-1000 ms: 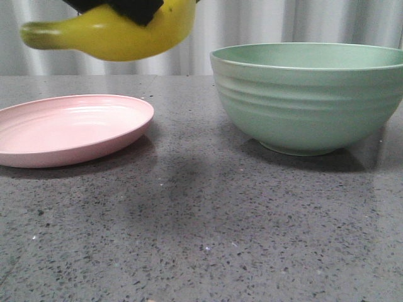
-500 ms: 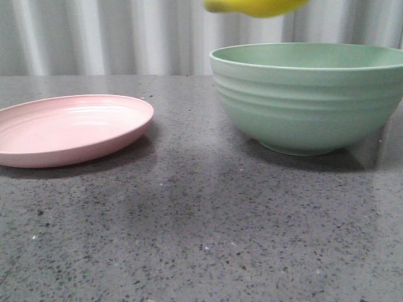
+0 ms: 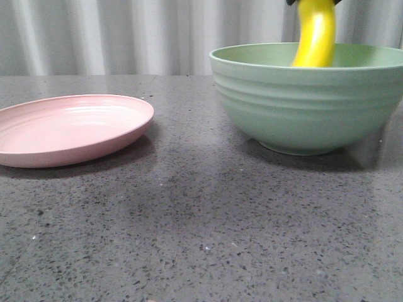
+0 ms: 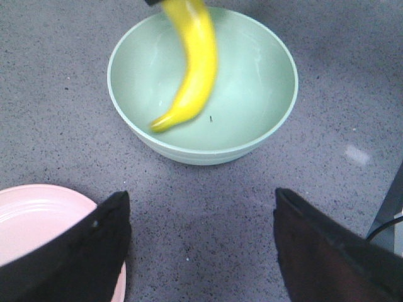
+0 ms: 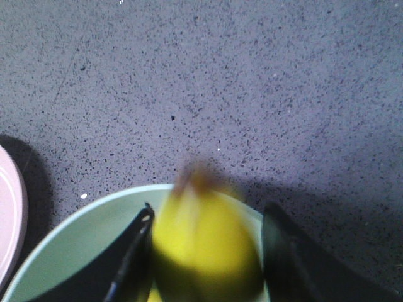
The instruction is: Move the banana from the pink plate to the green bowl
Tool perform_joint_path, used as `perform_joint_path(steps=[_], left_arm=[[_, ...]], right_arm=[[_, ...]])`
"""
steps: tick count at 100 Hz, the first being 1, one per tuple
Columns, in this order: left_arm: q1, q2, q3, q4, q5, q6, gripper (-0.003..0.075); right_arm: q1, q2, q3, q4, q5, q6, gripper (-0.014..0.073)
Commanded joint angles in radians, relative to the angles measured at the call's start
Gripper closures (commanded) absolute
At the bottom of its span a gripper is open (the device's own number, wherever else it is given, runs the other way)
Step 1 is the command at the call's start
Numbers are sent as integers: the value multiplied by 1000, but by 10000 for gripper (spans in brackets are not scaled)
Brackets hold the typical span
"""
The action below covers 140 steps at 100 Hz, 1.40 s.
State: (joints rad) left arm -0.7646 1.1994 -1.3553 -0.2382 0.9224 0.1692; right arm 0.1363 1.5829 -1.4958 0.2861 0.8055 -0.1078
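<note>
The yellow banana (image 3: 315, 34) hangs almost upright with its lower end inside the green bowl (image 3: 302, 107), just below my right gripper at the top edge of the front view. In the right wrist view it (image 5: 201, 245) is blurred between the spread fingers of my right gripper (image 5: 208, 251), with a gap on one side, above the bowl (image 5: 63, 251). The left wrist view shows the banana (image 4: 195, 63) over the bowl's hollow (image 4: 252, 94). My left gripper (image 4: 201, 245) is open and empty above the table. The pink plate (image 3: 63, 129) is empty.
The grey speckled table (image 3: 201, 220) spreads between plate and bowl and in front of them. A white curtain (image 3: 126, 38) hangs behind. The plate's rim (image 4: 31, 214) lies beside one left finger.
The banana went right from above the plate to above the bowl, turned from lying level to hanging upright, and dropped into the bowl's mouth. The right fingers now stand apart from it.
</note>
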Motion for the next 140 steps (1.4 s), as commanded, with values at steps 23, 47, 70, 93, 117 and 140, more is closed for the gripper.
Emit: perform_joint_path(steps=[23,47,70,93,117,140], left_arm=[[-7,-25,-35,-23,-111,-7,281],[-7,-32,-33,-14,-122,-33,528],[-7,-82,-20,43,-127,-46,741],[-7,-249,137,197,-297,-169,741],[-7,-530,490,203,-555,-169,741],[-7,-795,806,203,-720,-188,741]], right_arm=[[-5,-41,-42,0,-66,-19,189],[-5,-131,-42,-62,-31,-20,401],[-5,-272,-32,-73,2,-22,657],[-5,-509,157,-95,-93,-59,657],[-5,-827,546,-98,-373,-60,657],[-5,-1089,860,-98,-536,-60,657]])
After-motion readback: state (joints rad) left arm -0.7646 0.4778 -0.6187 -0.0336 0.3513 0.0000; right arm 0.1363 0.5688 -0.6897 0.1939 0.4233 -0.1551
